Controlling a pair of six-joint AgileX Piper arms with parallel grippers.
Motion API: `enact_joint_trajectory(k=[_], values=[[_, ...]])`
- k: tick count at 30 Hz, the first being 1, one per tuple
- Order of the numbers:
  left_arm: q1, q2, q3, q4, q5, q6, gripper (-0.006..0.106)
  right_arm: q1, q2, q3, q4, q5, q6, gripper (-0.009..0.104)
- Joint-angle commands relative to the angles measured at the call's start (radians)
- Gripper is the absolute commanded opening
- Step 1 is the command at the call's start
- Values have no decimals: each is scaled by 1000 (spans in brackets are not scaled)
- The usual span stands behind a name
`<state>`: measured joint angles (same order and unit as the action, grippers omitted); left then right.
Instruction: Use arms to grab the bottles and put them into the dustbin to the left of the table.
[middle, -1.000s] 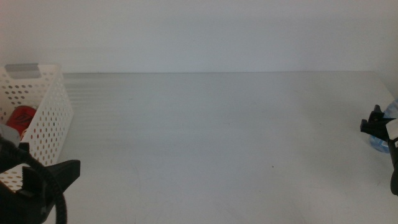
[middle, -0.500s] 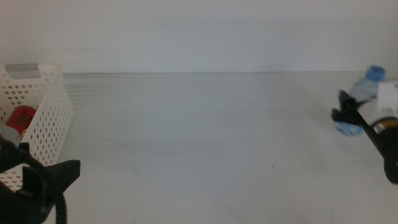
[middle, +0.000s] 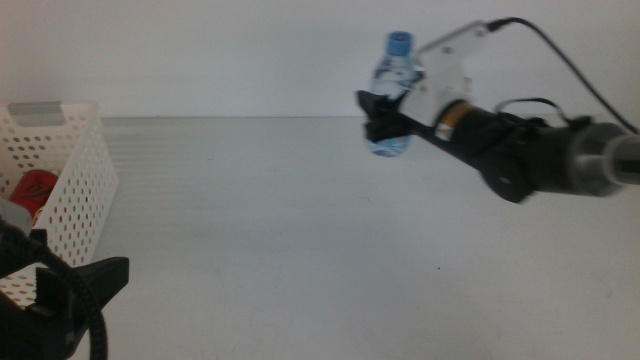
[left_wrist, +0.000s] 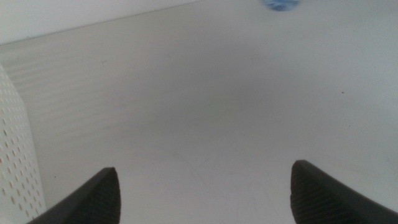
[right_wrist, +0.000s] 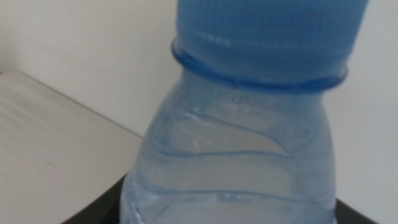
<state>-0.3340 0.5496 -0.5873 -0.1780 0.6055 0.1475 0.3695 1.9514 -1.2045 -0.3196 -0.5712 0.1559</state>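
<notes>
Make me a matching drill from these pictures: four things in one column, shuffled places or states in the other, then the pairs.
Things:
1. water bottle
2. basket
3. left gripper
4. red item

States:
A. open, low near the basket
B. inside the basket
C. at the table's left edge
D. gripped in the right gripper, off the table

Pairs: 1-D, 2-C, 3-A, 4-B

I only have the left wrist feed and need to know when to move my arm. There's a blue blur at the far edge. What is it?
Observer: The water bottle, held in the right gripper above the table.
Operator: Upright?
Observer: Yes, blue cap on top, jaws closed round its lower body.
Operator: And the dustbin beside me, anything in it?
Observer: The dustbin holds something red; I can't identify it. Your left gripper waits open near it.
</notes>
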Motion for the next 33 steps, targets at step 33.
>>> enact_joint_trajectory(k=[33], values=[[-4,2,-28,-10,-67,-14,90,225,274,-542,-118,58,173,0]])
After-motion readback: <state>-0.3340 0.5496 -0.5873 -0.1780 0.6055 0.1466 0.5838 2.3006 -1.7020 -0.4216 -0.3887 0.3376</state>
